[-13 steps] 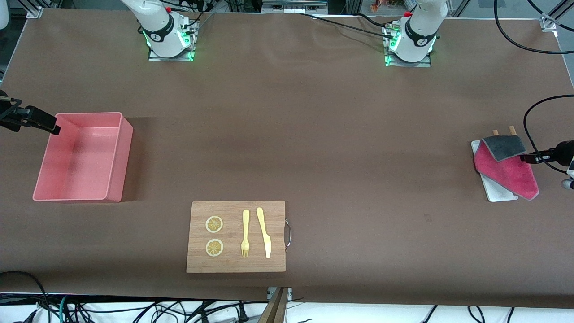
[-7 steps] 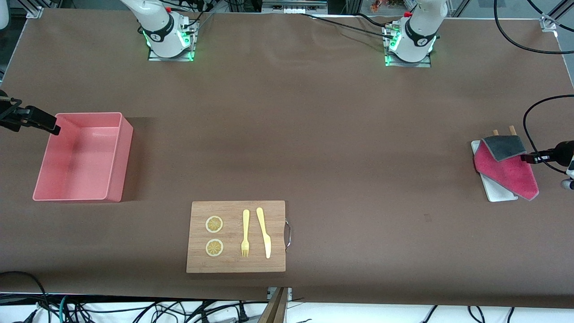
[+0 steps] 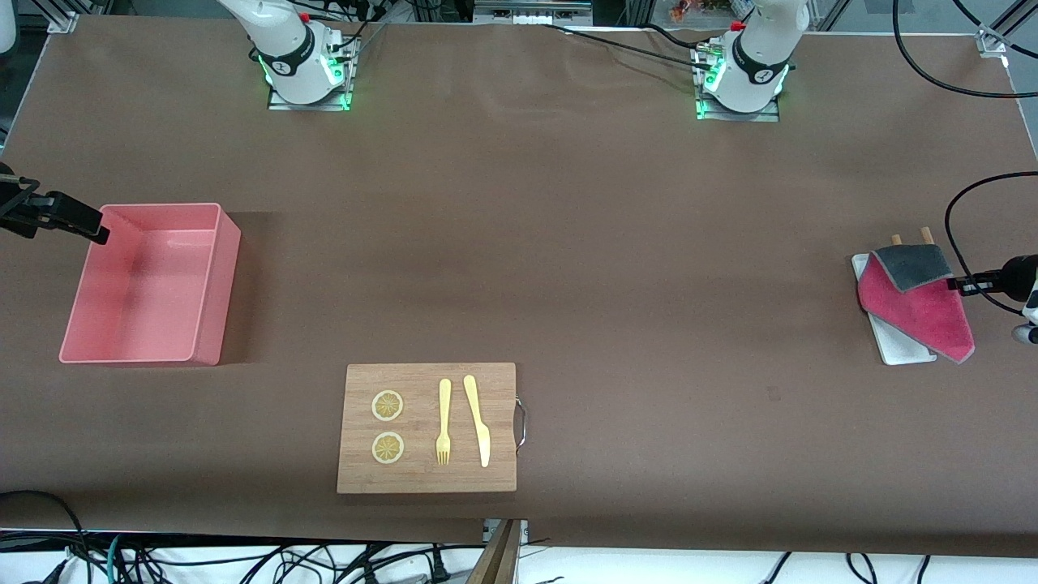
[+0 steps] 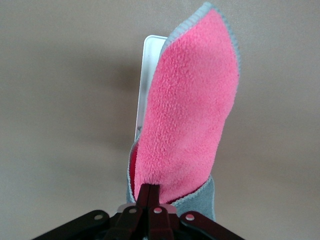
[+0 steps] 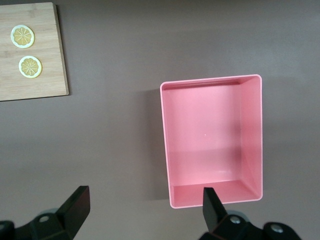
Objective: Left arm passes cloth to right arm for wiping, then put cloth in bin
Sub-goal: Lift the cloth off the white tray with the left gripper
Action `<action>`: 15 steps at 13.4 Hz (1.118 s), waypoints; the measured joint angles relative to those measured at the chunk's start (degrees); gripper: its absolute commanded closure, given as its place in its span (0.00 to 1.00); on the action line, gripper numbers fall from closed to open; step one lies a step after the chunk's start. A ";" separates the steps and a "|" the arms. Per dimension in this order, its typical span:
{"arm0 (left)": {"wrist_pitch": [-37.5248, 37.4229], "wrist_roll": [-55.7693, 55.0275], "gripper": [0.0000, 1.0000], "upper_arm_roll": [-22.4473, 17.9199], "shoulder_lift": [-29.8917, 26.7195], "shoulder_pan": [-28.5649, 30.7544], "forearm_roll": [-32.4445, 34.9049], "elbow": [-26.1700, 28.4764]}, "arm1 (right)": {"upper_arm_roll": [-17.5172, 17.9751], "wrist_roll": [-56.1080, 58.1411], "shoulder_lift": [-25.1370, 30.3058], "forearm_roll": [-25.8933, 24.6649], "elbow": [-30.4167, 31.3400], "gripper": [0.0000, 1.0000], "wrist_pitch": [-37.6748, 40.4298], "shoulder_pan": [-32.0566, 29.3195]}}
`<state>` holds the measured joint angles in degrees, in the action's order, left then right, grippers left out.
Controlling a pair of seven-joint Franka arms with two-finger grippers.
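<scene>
The left end effector (image 4: 149, 192) is clamped on the cloth (image 3: 916, 304) (lying on a white tray (image 3: 896, 345)). The right end effector (image 5: 145, 205), fingers apart, waits over the bin (image 3: 207, 284).

Even overhead light, soft shadow beside the bin (image 3: 219, 284), sharp views, no glare

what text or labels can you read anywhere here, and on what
None readable. The dark bands on the two arm bases carry small white marks, too small to read. The cloth, bin, white tray and cutting board show no lettering.
</scene>
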<state>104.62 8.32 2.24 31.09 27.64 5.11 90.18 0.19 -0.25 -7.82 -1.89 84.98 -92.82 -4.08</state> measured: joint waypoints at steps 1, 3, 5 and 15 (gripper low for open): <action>0.00 0.00 1.00 0.04 0.00 0.00 0.00 0.00 | 0.00 0.00 0.00 0.00 0.00 0.00 0.00 0.00; 0.00 0.00 0.06 0.20 0.00 -0.01 0.00 0.00 | 0.00 0.00 0.00 0.00 0.00 0.00 0.00 0.00; 0.00 0.00 0.00 0.40 0.00 -0.05 0.00 -0.01 | 0.00 0.00 0.00 0.05 0.00 0.00 0.00 0.00; 0.00 0.00 0.37 0.39 0.33 0.08 0.00 0.00 | 0.00 0.00 0.00 0.26 0.00 0.00 0.00 0.00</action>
<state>104.62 8.32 2.63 31.42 27.72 5.11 90.17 0.18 -0.25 -7.82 -1.63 84.98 -92.82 -4.08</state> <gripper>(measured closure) 0.379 0.000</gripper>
